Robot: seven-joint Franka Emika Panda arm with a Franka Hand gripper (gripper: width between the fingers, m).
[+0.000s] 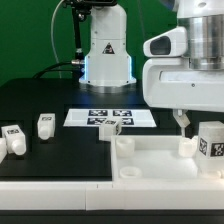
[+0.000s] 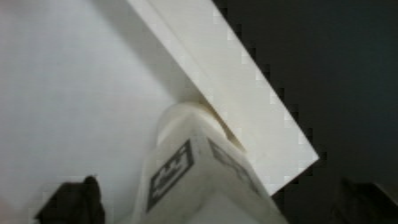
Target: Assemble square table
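One square table top (image 1: pixel 160 168): white plastic with a raised rim and round holes at the corners. It lies flat on the black table (image 1: pixel 40 165) at the exterior view's right, close to the front edge.

Four legs, short white blocks bearing black-and-white tags:
- First leg (image 1: pixel 212 140): upright on the table top at its right side, tags turned to the camera.
- Second leg (image 1: pixel 112 127): just beyond the top's far left corner, at the front edge of the marker board (image 1: pixel 95 116). I cannot tell whether it rests on the board.
- Third leg (image 1: pixel 45 125) and fourth leg (image 1: pixel 12 141): near each other on the black table at the exterior view's left, well apart from the top.

Gripper (image 1: pixel 198 128): low over the table top, about the first leg, jaws spread wide. The one finger (image 1: pixel 181 122) I can make out stands clear of the leg, with a gap showing, and grips nothing.

In the wrist view the first leg (image 2: pixel 192 172) appears close up, beside a dark fingertip (image 2: pixel 75 200) that does not touch it. The top's rim (image 2: pixel 222 90) runs next to it.

Arm's base (image 1: pixel 108 55): at the back of the table.
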